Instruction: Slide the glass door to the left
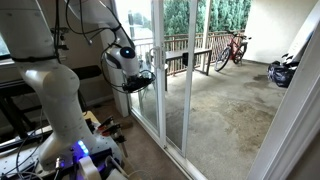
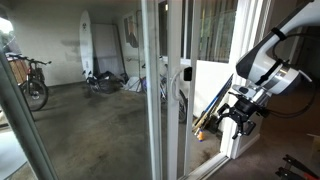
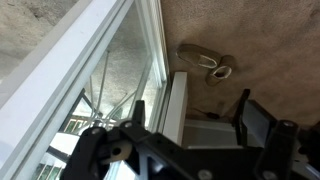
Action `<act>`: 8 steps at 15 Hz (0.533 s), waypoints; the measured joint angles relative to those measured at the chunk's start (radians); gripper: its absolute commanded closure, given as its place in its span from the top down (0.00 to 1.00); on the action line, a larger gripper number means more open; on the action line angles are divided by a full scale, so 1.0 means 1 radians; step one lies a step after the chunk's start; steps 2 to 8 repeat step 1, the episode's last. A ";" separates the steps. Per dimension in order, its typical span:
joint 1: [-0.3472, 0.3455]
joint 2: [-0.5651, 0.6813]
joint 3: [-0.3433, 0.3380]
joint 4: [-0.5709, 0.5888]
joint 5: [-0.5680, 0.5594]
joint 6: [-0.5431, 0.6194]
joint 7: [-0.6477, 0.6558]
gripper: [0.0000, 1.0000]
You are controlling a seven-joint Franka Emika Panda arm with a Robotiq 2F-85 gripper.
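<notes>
Tall clear glass door (image 2: 165, 80) in white frame stands upright, long axis vertical, its white curved loop pull handle (image 2: 182, 85) on the upright facing the room; no counter in view, so placed against the door track. Black Robotiq gripper (image 2: 240, 108) hangs near, apart from the handle, not touching; in an exterior view (image 1: 140, 82) it sits just inside the glass. Fingers look spread and empty; no containers visible.

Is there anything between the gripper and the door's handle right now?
Nothing: in an exterior view, only open air separates the black gripper from the white loop pull handle on the white-framed glass door.
</notes>
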 measured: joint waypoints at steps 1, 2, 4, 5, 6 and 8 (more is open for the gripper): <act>0.000 -0.005 0.000 -0.002 0.002 -0.001 0.000 1.00; 0.000 -0.005 0.000 -0.002 0.002 -0.001 0.000 1.00; 0.000 -0.005 0.000 -0.002 0.002 -0.001 0.000 1.00; 0.000 -0.005 0.000 -0.002 0.002 -0.001 0.000 1.00; 0.000 -0.005 0.000 -0.002 0.002 -0.001 0.000 1.00; 0.000 -0.005 0.000 -0.002 0.002 -0.001 0.000 1.00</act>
